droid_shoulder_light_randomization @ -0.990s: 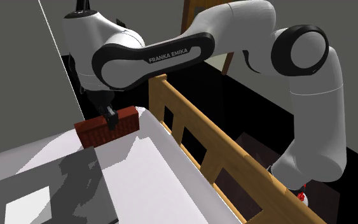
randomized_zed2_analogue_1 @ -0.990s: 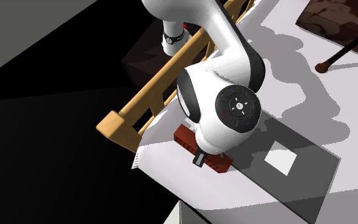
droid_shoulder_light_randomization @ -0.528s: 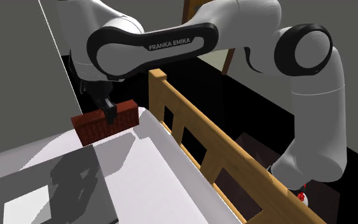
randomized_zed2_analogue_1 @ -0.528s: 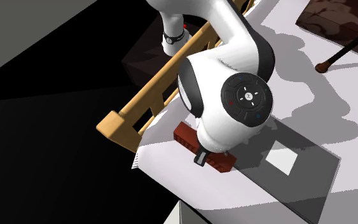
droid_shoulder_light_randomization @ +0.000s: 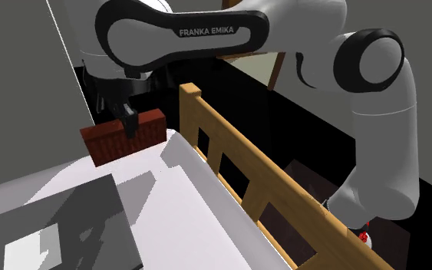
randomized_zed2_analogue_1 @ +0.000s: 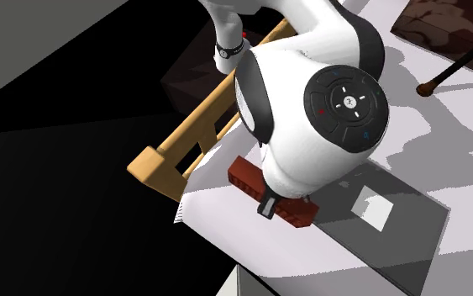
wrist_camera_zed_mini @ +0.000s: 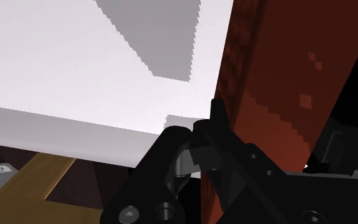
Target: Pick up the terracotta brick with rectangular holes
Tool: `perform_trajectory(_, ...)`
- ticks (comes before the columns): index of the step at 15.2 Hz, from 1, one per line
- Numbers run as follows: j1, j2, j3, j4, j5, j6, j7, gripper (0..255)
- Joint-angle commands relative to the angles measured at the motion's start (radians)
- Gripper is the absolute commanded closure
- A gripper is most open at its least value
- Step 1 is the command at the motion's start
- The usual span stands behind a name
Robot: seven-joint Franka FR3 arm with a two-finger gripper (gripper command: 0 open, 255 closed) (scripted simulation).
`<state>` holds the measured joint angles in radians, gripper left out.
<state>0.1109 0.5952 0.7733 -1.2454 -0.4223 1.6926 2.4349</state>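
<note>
The dark red-brown brick [droid_shoulder_light_randomization: 107,142] hangs in the air above the far corner of the white surface [droid_shoulder_light_randomization: 183,207], clasped by my black gripper [droid_shoulder_light_randomization: 130,127], which is shut on its middle. From the second exterior view the brick [randomized_zed2_analogue_1: 245,177] shows below the arm's big wrist joint, and the gripper [randomized_zed2_analogue_1: 268,208] pokes out at its near side. Its shadow lies on the white surface underneath. In the wrist view the brick [wrist_camera_zed_mini: 285,83] stands between the fingers [wrist_camera_zed_mini: 225,149] as a tall red slab. I cannot make out its holes.
A wooden rail [droid_shoulder_light_randomization: 241,165] runs along the white surface's edge in the shoulder view. A grey mat [randomized_zed2_analogue_1: 394,240] with a white square [randomized_zed2_analogue_1: 371,211] lies close to the brick. A dark stick [randomized_zed2_analogue_1: 457,66] lies farther off. A grey wall [droid_shoulder_light_randomization: 22,84] stands behind.
The gripper has risen with the brick in it. The brick has left the white surface and moved a little toward the shoulder view's left; its shadow has separated from it.
</note>
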Motion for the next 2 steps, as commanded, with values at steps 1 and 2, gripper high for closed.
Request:
perform_trajectory(1, 0.004, -0.003, 0.001, 0.015, 0.002, -0.015, -0.002, 255)
perform_trajectory(2, 0.004, -0.003, 0.001, 0.015, 0.002, -0.015, -0.002, 255)
